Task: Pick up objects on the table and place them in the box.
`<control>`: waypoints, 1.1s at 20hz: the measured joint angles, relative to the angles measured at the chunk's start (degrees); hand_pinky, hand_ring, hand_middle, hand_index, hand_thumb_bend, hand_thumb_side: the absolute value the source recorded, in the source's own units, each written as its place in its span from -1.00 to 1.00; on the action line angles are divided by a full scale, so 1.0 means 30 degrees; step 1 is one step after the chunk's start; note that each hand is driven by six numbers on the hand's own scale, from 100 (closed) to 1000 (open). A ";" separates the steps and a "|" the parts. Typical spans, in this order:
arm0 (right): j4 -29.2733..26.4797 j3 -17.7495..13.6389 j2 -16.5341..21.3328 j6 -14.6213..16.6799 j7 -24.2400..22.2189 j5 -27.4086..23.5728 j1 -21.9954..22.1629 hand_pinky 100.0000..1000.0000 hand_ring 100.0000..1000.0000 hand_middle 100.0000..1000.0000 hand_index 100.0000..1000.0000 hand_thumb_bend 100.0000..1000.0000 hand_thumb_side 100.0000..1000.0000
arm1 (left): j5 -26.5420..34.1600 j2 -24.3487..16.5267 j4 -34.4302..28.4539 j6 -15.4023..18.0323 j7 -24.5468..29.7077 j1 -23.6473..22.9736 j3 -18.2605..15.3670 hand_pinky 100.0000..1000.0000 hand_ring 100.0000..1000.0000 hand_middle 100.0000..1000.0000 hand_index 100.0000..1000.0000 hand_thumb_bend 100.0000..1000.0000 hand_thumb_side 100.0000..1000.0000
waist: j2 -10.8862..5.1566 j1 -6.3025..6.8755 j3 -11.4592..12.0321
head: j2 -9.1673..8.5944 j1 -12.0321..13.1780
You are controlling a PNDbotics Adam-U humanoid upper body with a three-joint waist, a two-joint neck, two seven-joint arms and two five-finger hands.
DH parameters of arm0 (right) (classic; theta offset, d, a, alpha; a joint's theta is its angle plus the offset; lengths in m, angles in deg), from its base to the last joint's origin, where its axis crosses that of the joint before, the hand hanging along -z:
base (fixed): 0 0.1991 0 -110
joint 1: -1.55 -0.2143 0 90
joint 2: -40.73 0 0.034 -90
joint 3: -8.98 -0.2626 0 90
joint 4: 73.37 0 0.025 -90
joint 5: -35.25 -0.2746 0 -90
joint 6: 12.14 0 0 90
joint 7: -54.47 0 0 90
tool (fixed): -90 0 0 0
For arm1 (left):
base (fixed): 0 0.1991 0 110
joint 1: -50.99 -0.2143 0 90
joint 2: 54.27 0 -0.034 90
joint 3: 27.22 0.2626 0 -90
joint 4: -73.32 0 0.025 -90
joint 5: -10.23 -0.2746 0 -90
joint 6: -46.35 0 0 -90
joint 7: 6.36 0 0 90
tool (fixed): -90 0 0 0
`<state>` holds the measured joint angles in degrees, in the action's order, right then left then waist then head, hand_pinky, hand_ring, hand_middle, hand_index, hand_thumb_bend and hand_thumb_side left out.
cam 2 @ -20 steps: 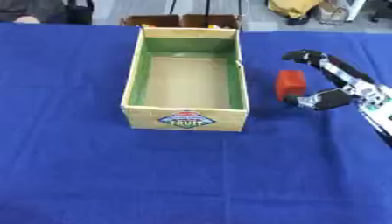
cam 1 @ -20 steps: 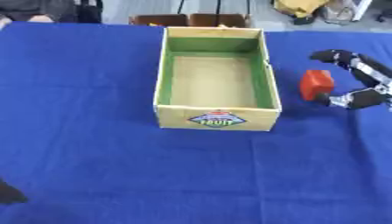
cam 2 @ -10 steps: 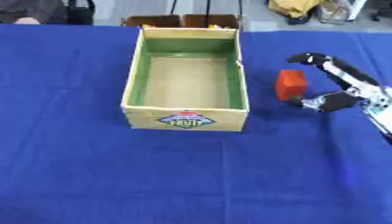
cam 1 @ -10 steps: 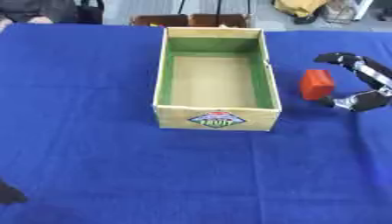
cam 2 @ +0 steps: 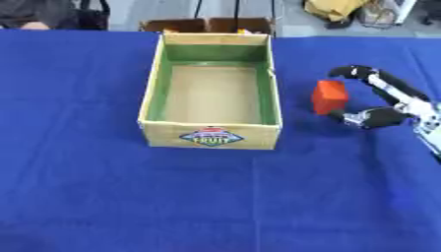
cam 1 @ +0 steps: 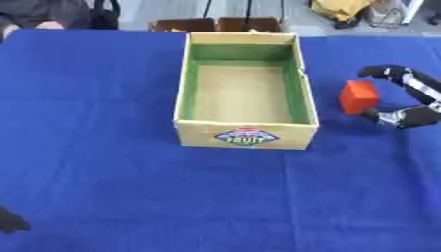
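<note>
A small red block [cam 1: 358,96] stands on the blue table just right of the cardboard fruit box [cam 1: 245,135], which has a green inner lining and nothing visible inside. My right hand [cam 2: 389,101] sits to the right of the block, open, its fingers above and thumb below curving toward the block without touching it. A dark bit of my left hand [cam 1: 10,221] shows at the lower left edge; its state is unclear.
The blue cloth [cam 1: 103,162] covers the whole table. Brown boxes [cam 1: 217,23] stand past the far edge behind the fruit box, with a yellow object [cam 1: 340,9] on the floor beyond.
My right hand has drifted slightly but is still right beside the red block. The block and the box have stayed where they were.
</note>
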<state>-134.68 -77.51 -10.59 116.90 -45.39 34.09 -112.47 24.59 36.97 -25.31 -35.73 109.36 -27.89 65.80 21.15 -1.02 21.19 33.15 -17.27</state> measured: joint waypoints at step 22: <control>0.0423 0.0136 -0.0346 -0.0137 -0.0488 0.0544 -0.0554 0.84 0.86 0.46 0.80 -0.31 -0.19 | -0.0109 0.0004 -0.0012 0.0085 0.0091 -0.0001 0.0108 0.15 0.00 -0.31 0.10 -0.61 1.00 | 0.0345 -0.0006 0.0091 | -0.0033 -0.0089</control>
<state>-133.41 -77.10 -11.63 116.49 -46.85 35.72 -114.13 24.27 36.98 -25.35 -35.48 109.63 -27.90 66.12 22.19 -1.04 21.47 33.05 -17.54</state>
